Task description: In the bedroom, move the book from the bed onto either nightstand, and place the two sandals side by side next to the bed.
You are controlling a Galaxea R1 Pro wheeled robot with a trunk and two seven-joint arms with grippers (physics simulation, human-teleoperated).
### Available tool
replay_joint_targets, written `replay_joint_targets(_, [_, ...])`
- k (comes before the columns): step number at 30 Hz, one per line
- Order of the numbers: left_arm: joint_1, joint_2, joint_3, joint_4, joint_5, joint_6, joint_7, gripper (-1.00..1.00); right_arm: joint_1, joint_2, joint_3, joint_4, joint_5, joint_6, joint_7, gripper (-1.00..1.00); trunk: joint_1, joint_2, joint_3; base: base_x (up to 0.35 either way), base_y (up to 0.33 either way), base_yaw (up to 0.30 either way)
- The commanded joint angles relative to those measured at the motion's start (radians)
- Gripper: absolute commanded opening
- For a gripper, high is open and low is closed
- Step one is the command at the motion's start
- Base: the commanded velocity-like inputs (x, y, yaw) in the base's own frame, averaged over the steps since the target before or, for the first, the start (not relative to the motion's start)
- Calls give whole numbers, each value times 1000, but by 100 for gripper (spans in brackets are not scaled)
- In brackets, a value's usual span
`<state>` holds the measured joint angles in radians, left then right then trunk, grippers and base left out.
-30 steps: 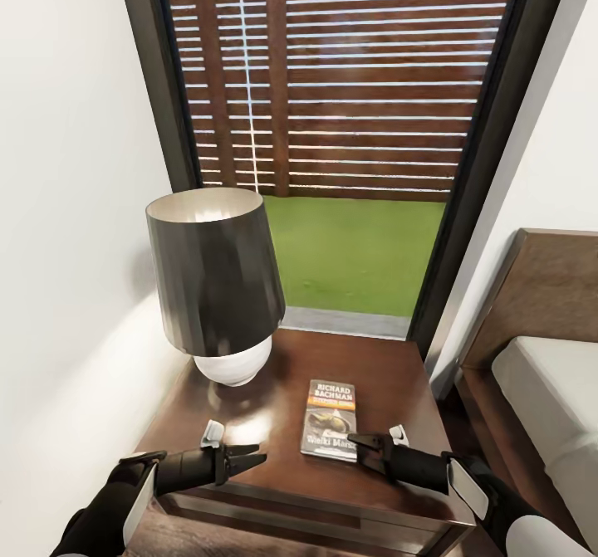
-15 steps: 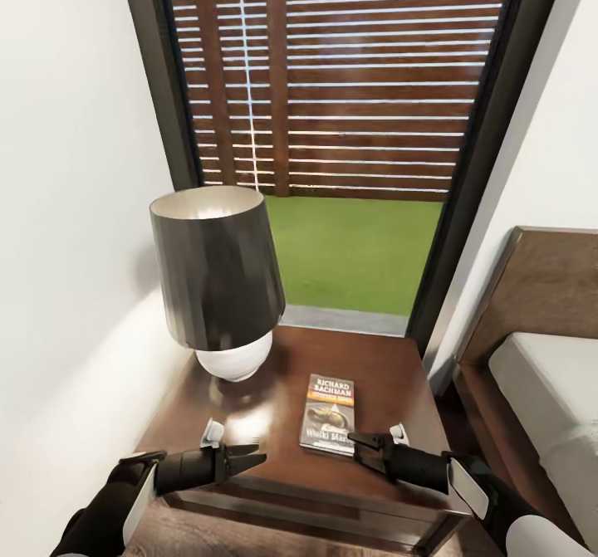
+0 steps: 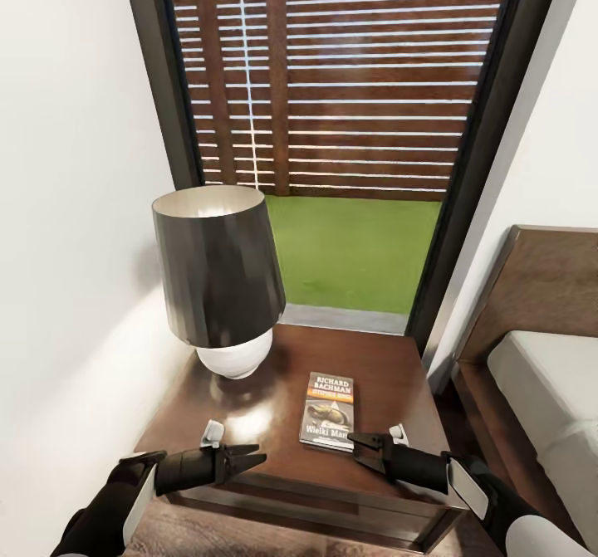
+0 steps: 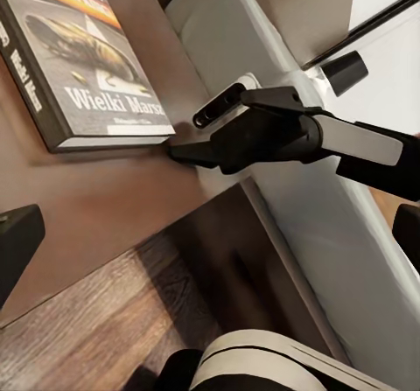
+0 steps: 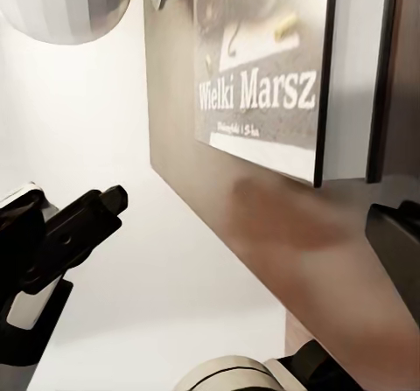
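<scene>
Lying flat and face up, the book [image 3: 329,410] rests on the glossy dark-brown top of the nightstand [image 3: 390,358], in the lower centre of the head view. Its long axis runs from the front edge of the nightstand toward the window [image 3: 332,84], tilted slightly clockwise; the author's name sits at the far end and the title "Wielki Marsz" at the near end. The cover is dark with white lettering, an orange band and a greyish picture. The volume is thin and rectangular, with a white page edge visible in the right wrist view [image 5: 262,50].

The right pincer [image 3: 357,447] hovers just beside the near right corner of the book, its black tapered fingers apart and holding nothing. The left pincer [image 3: 253,455] is level with it, left of the book and well apart from it, fingers likewise apart and empty. The left wrist view shows the right pincer [image 4: 188,137] with one fingertip close to the book's [image 4: 74,54] lower corner; contact cannot be confirmed.

A lamp [image 3: 220,279] with a dark conical shade and rounded white base stands at the rear left of the nightstand. The bed [image 3: 548,374], with brown headboard and light-grey mattress, occupies the right edge of the frame.
</scene>
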<state>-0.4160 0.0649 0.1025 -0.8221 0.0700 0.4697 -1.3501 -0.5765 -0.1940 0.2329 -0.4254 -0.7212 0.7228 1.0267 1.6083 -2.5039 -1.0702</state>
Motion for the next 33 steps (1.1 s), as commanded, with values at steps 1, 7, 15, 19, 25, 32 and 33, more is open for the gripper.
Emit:
replay_joint_targets(1, [0, 0, 0, 0, 2, 10, -3, 100, 0, -1, 8, 0, 0, 3, -2, 100, 0, 0, -1, 0, 0, 0])
replay_joint_targets(7, [0, 0, 1, 0, 2, 13, -3, 100, 0, -1, 8, 0, 0, 3, -2, 100, -1, 0, 3, 0, 0, 0])
replay_joint_targets(15, [0, 0, 0, 0, 1, 14, -3, 100, 0, -1, 8, 0, 0, 3, -2, 100, -4, 2, 34, 0, 0, 0])
replay_joint_targets(19, [-1, 0, 0, 0, 1, 14, -3, 100, 0, -1, 8, 0, 0, 3, -2, 100, -6, 3, 49, 0, 0, 0])
replay_joint_targets(25, [-1, 0, 0, 0, 1, 14, -4, 100, 0, -2, 8, 0, 0, 3, -2, 100, -12, 11, 72, 0, 0, 0])
replay_joint_targets(32, [-1, 0, 0, 0, 1, 14, -3, 100, 0, -2, 8, 0, 0, 3, -2, 100, -39, 60, 94, 0, 0, 0])
replay_joint_targets(33, [0, 0, 0, 0, 1, 14, -3, 100, 0, -2, 8, 0, 0, 3, -2, 100, -43, 67, 97, 0, 0, 0])
